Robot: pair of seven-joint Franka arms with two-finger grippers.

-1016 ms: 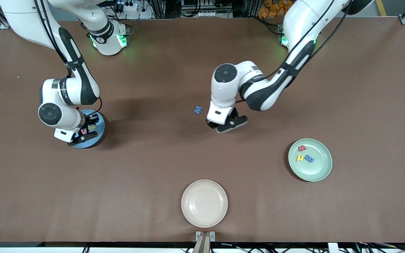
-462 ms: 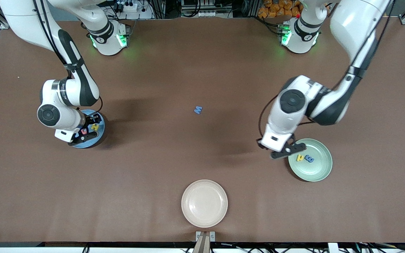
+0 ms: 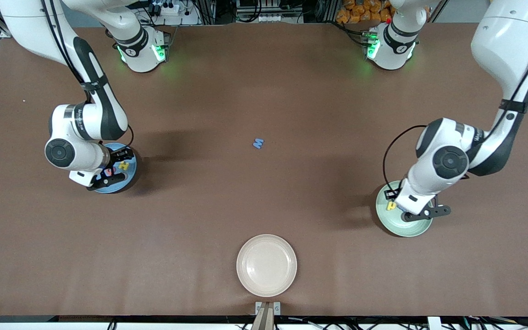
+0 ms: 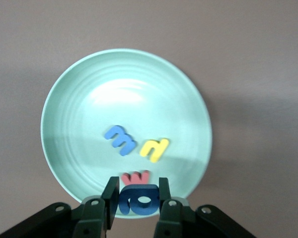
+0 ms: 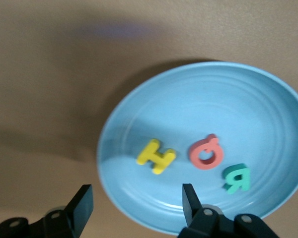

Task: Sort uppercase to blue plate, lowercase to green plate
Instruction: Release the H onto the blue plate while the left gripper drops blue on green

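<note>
The left gripper [image 4: 137, 197] is clamped on the blue a [image 4: 139, 199], which is pinched flat between the two fingers. It is held low over the green plate [image 4: 79, 99], near the lower edge of the left wrist view, probably so the letter can be dropped in without bouncing out.

Three more lowercase ones are seen lying in that plate: the red w [image 4: 135, 177] just by the fingertips, then the yellow letter [image 4: 154, 149] and the light-blue letter [image 4: 120, 139] close together near the middle.

The right gripper [image 5: 136, 201] is spread wide with nothing in it, over the edge of the blue plate [image 5: 228, 99]. That looks like a letter has just been let go there. The yellow H [image 5: 156, 155], red Q [image 5: 206, 151] and teal R [image 5: 237, 178] are laid in a loose row on the plate.

The blue W [image 3: 258, 143] is left alone on the brown table [image 3: 264, 82], mid-frame in the front view, so one uppercase pickup is reckoned to remain. The cream plate [image 3: 245, 250], low in that frame, is not used.

As for writing, only the toy letters can be read. The print on the arms is too small to make out.
</note>
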